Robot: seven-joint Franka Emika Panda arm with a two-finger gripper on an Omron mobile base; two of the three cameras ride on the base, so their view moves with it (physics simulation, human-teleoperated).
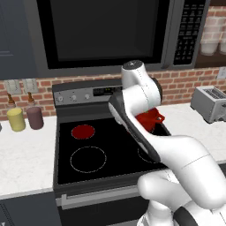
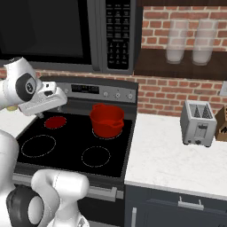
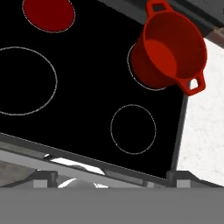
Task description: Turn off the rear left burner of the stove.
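Glowing rear left burner (image 3: 48, 14), far above fingers (image 3: 46, 177)

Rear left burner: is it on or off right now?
On. The rear left burner glows solid red inside its ring, while the larger front left zone on the stove is plain black.

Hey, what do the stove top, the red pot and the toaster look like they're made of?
Stove: the top looks like smooth black glass, flat with thin white rings, and the back panel like grey brushed steel. Red pot: probably enamelled or painted metal, uniform matte red with loop handles; plastic can't be excluded. Toaster: seemingly silvery metal with dark slots.
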